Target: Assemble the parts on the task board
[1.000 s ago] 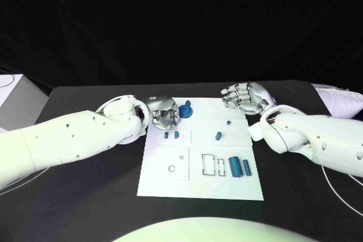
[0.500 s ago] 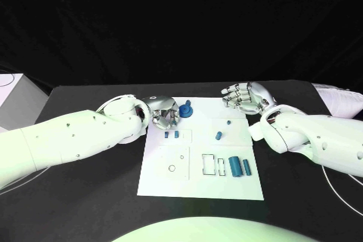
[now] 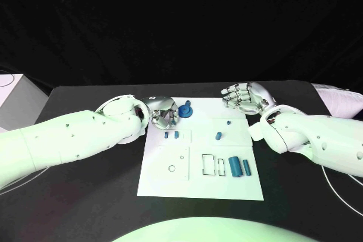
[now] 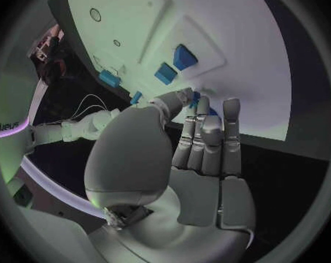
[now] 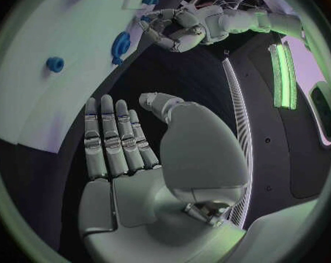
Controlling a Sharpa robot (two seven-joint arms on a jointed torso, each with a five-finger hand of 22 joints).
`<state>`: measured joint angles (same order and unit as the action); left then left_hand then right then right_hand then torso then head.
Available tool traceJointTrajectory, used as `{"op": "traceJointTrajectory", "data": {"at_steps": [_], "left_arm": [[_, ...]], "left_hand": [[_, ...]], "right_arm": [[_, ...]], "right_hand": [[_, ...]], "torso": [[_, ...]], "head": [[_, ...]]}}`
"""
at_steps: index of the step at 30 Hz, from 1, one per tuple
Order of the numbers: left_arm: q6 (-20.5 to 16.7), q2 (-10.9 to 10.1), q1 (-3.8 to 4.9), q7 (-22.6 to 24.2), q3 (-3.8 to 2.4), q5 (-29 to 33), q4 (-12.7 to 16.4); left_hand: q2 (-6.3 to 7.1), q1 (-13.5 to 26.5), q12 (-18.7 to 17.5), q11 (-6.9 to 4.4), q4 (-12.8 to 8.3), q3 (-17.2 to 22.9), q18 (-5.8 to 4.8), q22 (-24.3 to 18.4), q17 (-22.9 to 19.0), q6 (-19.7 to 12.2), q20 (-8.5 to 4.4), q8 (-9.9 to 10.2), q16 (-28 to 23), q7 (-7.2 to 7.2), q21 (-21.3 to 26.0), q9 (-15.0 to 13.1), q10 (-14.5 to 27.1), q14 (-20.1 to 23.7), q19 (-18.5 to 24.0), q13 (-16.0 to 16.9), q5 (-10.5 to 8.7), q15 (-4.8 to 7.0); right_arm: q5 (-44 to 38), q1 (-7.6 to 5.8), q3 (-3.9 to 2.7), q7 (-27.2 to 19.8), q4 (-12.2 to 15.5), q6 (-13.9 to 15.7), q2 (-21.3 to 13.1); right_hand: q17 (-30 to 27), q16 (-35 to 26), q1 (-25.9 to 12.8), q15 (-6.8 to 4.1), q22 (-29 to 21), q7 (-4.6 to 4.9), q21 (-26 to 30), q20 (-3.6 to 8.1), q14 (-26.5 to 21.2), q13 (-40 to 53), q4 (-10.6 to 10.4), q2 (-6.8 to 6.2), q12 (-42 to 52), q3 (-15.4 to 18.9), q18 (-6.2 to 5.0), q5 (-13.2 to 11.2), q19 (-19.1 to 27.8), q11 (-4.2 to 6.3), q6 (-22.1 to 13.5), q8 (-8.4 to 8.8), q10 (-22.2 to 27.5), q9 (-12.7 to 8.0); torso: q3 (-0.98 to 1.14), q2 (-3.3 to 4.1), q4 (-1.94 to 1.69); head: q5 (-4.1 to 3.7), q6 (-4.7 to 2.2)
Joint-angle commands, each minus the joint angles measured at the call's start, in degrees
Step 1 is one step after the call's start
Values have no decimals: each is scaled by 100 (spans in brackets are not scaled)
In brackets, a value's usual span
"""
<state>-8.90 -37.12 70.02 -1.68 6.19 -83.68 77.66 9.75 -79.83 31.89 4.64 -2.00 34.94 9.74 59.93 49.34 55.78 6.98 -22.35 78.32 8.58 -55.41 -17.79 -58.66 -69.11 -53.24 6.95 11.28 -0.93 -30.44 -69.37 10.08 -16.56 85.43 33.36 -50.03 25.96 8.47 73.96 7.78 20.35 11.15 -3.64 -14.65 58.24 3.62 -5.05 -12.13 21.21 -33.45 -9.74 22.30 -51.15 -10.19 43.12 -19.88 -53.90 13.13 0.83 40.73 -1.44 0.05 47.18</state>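
Note:
The white task board (image 3: 200,174) lies in the middle of the table. A blue round part (image 3: 185,112) (image 5: 121,44) stands at its far left corner. My left hand (image 3: 160,112) (image 4: 202,128) (image 5: 174,30) hovers just left of that part with its fingertips close beside it, and it holds a small blue part. Two small blue parts (image 3: 171,134) (image 4: 174,64) sit just nearer than the hand. My right hand (image 3: 243,98) (image 5: 129,140) hangs over the board's far right corner, fingers apart and empty. Two blue cylinders (image 3: 239,167) lie on the board's right side. Another small blue part (image 3: 219,135) is mid-board.
Black outlined slots (image 3: 212,165) and small holes (image 3: 171,168) mark the board's near half. A white box (image 3: 15,103) stands at the table's left edge. Thin cables (image 3: 337,187) lie on the table at the right.
My left hand has not moved. The blue round part stays where it was, and the right hand has not moved.

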Motion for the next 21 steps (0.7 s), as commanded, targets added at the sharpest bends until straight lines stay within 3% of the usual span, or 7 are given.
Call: {"op": "traceJointTrajectory", "data": {"at_steps": [1,21], "left_arm": [[83,1,-9,12,3,-60,4],[138,11,-9,17,3,-52,-31]], "left_hand": [[-2,-51,-26,-1,-37,4,54,9,-8,35,-14,18,14,-10,5,-7,-51,2,-9,8,26,-6],[-14,-67,-30,-1,-46,6,53,16,0,49,-16,24,18,-8,-5,-12,-63,-2,-18,16,26,-5]], "right_arm": [[6,2,-4,-58,2,-26,3],[7,2,-4,-55,9,-24,-4]], "right_hand": [[-5,-28,-72,5,-5,267,4,15,15,-3,11,-6,-30,-22,-76,-32,33,5,46,18,-51,-7],[-5,-28,-72,5,-5,267,4,15,15,-3,11,-6,-30,-22,-76,-32,33,5,46,18,-51,-7]], "torso": [[2,0,3],[-1,3,1]], "head": [[-1,-8],[-3,1]]}}
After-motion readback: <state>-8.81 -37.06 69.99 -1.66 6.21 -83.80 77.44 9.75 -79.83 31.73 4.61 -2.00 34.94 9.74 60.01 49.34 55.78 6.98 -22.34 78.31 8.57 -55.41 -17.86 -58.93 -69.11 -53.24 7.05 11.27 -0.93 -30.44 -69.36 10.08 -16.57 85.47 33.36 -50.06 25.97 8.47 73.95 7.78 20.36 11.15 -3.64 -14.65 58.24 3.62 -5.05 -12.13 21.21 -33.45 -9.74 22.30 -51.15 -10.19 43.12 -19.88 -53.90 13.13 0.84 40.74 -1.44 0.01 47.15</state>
